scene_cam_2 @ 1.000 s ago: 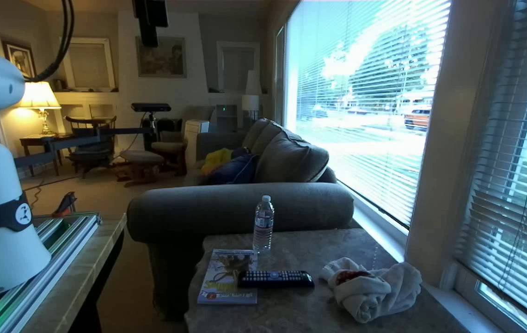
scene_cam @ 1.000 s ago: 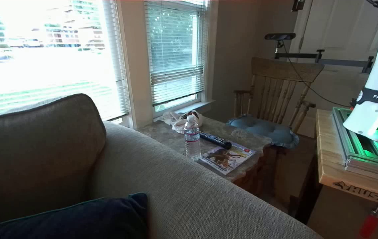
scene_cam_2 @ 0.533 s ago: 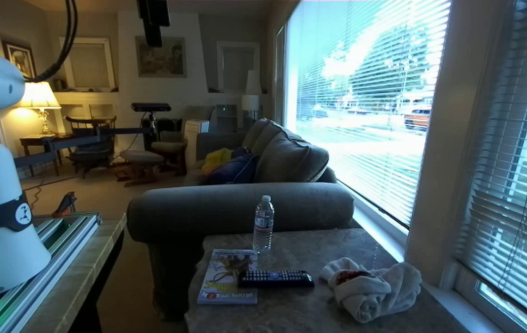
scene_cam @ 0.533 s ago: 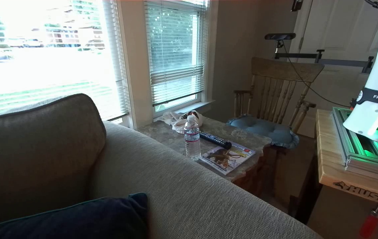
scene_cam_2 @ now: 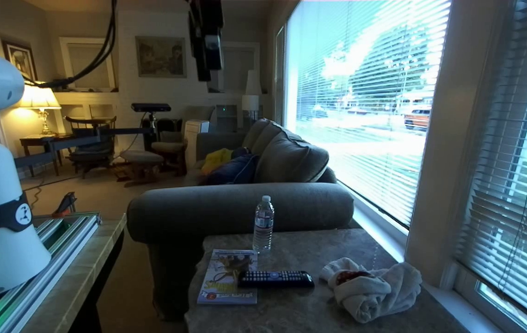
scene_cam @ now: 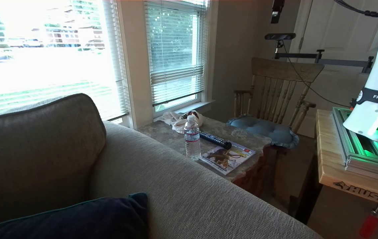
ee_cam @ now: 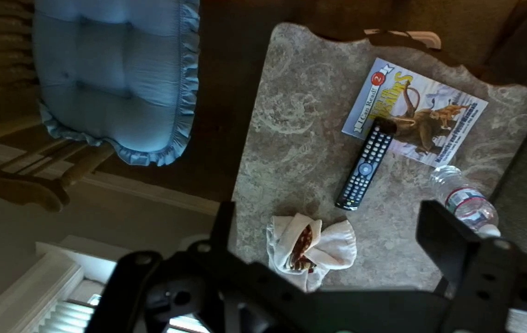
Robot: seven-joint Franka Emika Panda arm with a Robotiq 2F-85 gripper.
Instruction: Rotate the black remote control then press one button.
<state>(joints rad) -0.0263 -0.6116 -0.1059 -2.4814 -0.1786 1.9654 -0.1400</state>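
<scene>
The black remote control (ee_cam: 365, 166) lies flat, buttons up, on a stone-topped table, with its dark end overlapping the magazine. Both exterior views show the same remote (scene_cam: 215, 139) (scene_cam_2: 275, 278), well apart from the arm. My gripper (ee_cam: 328, 208) spreads its jaws wide in the wrist view, and nothing is between them but the view down onto the table. Seen there, the remote's near end points toward the gap. High above the furniture, dark lower parts of the gripper (scene_cam_2: 209, 69) (scene_cam: 276, 18) hang from the top edge in both exterior views; the rest is cut off.
The magazine (ee_cam: 416, 115) lies under the remote's end. A clear plastic bottle (scene_cam_2: 263, 226) stands beside the sofa arm (scene_cam_2: 240, 208). A bundled white cloth (ee_cam: 337, 245) sits on the table (ee_cam: 286, 152) near the remote. A chair with a blue cushion (ee_cam: 115, 74) adjoins the table.
The gripper has moved lower, and over toward the table, further into both exterior views. Its cable has swung along. The remote, magazine, bottle and cloth have stayed put.
</scene>
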